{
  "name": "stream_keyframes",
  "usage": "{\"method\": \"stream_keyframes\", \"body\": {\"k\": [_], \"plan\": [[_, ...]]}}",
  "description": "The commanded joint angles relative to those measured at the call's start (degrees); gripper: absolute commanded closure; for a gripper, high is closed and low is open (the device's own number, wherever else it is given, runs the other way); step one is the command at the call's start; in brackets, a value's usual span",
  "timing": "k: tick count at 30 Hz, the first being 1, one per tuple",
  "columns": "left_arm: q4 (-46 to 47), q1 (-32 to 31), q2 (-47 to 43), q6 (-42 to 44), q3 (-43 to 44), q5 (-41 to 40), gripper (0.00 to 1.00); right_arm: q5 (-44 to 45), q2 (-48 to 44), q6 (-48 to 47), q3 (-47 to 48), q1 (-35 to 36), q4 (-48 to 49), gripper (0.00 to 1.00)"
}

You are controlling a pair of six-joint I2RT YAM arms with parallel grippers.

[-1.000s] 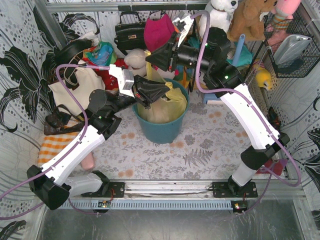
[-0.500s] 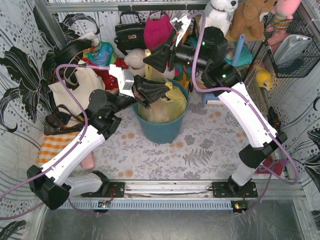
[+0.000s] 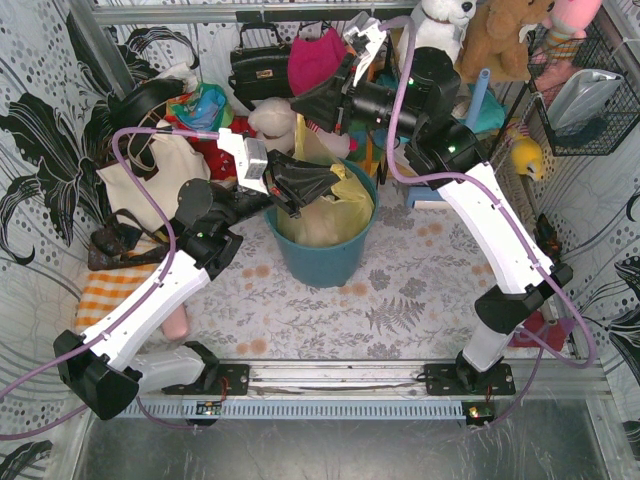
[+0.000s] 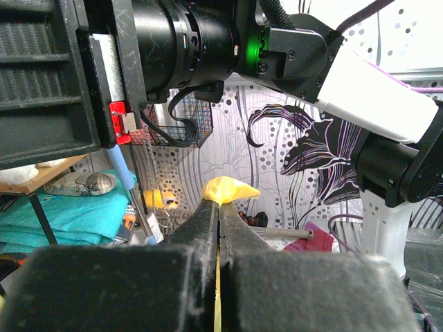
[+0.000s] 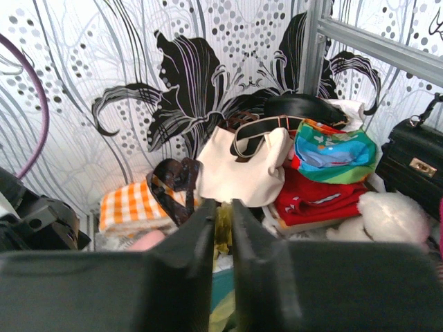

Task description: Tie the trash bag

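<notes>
Setting: floral-print wall (image 3: 40, 120), patterned table (image 3: 420, 290).
Trash bag (image 3: 350, 205): yellow, inside the teal bin (image 3: 325, 262), mouth up.
Left gripper (image 3: 333, 180): clamped on one handle flap (image 4: 228, 188) just above the rim.
Right gripper (image 3: 300, 108): pinched onto the other flap (image 3: 303, 138) — higher, farther back.
Flap axis: stretched steeply upward from bin to right gripper.
Crossing, judged: right-held flap over the left — both close.

Beyond right claw (image 3: 298, 112), blocked by black handbag (image 3: 258, 65) and pink bag (image 3: 318, 60). Under both claws, trash bag (image 3: 350, 205) in teal bin (image 3: 325, 262). Left of left claw (image 3: 336, 180), cream tote (image 3: 150, 172). Open surface (image 3: 430, 290) nearer, rightward.
</notes>
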Motion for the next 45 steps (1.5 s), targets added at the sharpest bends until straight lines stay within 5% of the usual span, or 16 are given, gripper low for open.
{"method": "stream_keyframes", "body": {"k": [1, 4, 17, 20, 24, 33, 45], "plan": [[2.49, 0.11, -0.07, -0.26, 0.19, 0.76, 1.00, 0.06, -0.07, -0.46, 1.69, 0.21, 0.10, 0.70], [2.52, 0.17, -0.02, -0.26, 0.23, 0.74, 1.00, 0.07, -0.30, -0.22, 1.93, 0.21, -0.97, 0.57], [3.03, 0.18, 0.17, -0.68, 0.09, 0.85, 1.00, 0.22, -2.46, 0.20, -2.06, 0.22, -1.40, 0.51], [3.23, 0.16, 0.27, -0.76, 0.18, 0.76, 1.00, 0.29, -2.70, 0.43, -2.32, 0.22, -1.32, 0.53], [3.32, 0.14, 0.49, -0.87, 0.26, 0.92, 1.00, 0.27, -2.81, 0.50, -2.51, 0.25, -1.20, 0.71], [3.45, 0.13, 0.88, -0.96, 0.62, 1.13, 1.00, 1.02, -2.89, 0.13, -1.80, 0.25, -0.95, 0.79], [3.67, 0.13, 1.09, -1.22, 0.90, 1.25, 1.00, 1.82, -5.14, -0.34, -2.33, 0.21, -1.32, 0.65]]}}
